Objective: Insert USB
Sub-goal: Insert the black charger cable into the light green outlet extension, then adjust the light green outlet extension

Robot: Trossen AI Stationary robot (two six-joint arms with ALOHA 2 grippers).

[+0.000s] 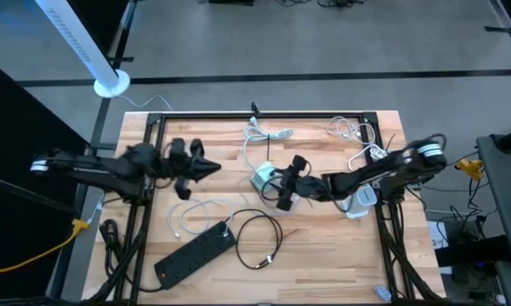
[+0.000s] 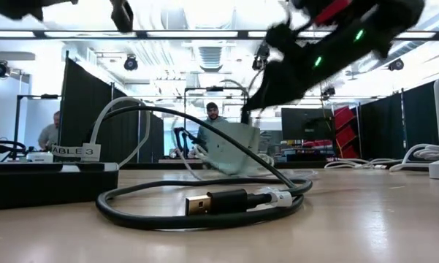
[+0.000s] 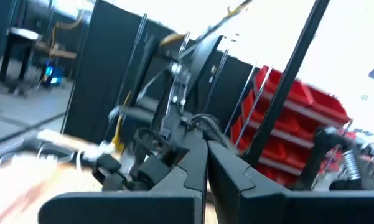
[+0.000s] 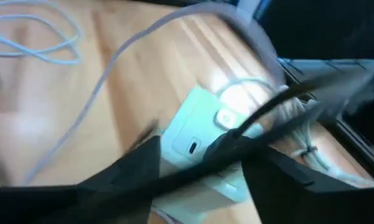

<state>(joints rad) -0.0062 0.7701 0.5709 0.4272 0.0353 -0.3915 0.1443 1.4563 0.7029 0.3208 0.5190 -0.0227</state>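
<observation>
Overhead, a wooden table (image 1: pixel 323 255) carries a scatter of cables and chargers, with one dark robot arm reaching in from each side.

The right gripper (image 1: pixel 282 185) sits near the middle of the table, just beside a pale green-white charger block (image 1: pixel 264 178). From its own wrist camera the two dark fingers (image 4: pixel 137 163) stand apart, spread on either side of the block (image 4: pixel 202 134). A dark cable (image 4: pixel 261 118) runs across between the fingers and over the block, and a small slot-shaped port shows on the block's face. Whether the fingers touch the block cannot be told.

The left gripper (image 1: pixel 206 169) hangs over the left half of the table, well apart from the block, its fingers (image 3: pixel 193 171) pressed together with nothing between them.

A black USB cable (image 1: pixel 259 238) lies coiled in a loop on the near part of the table. At table height its gold-coloured plug (image 2: pixel 198 204) rests flat on the wood, free of both grippers, in front of the block (image 2: pixel 230 150). A black power strip (image 1: pixel 195 252) lies to the left of the loop. White cables (image 1: pixel 268 134) lie toward the far edge.

People (image 2: pixel 213 113) show in the room behind the table.
</observation>
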